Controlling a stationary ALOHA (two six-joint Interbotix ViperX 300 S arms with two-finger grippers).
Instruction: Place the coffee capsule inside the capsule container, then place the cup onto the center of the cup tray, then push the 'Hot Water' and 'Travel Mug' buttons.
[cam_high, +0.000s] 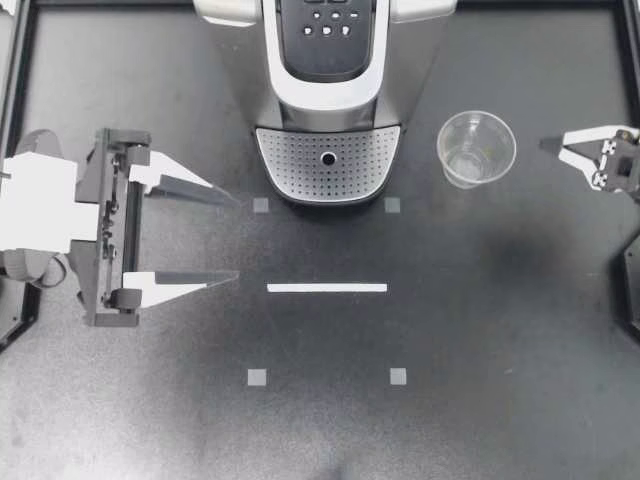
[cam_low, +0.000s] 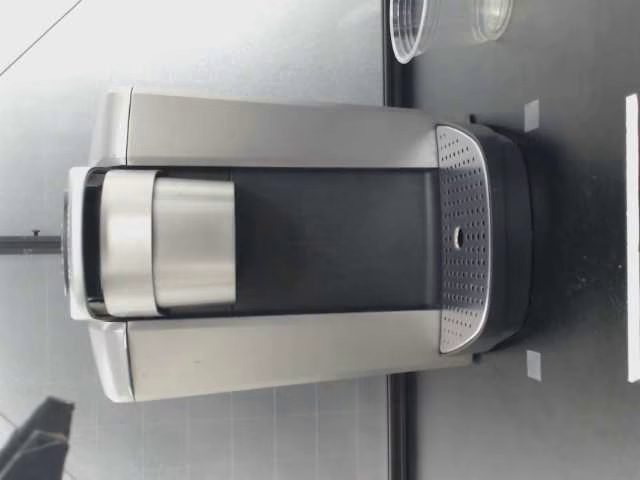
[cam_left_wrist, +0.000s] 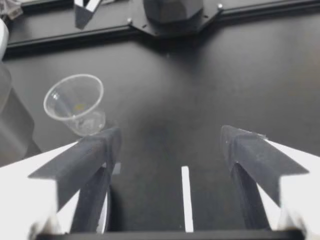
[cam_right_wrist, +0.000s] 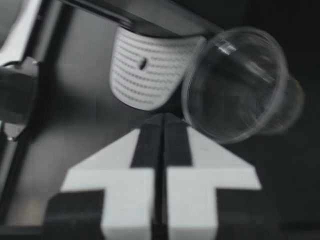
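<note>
The clear cup (cam_high: 476, 148) stands upright on the counter (cam_high: 480, 330) just beside the coffee machine's (cam_high: 330, 60) perforated cup tray (cam_high: 300, 170), between it and my right jaws, which are clenched on nothing, while my left jaws hang released, spread wide, on the tray's other side.

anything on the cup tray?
Nothing: the cup tray is bare. The brew head hides its rear from above; the low view shows that gap empty. The clear cup stands beside it.
</note>
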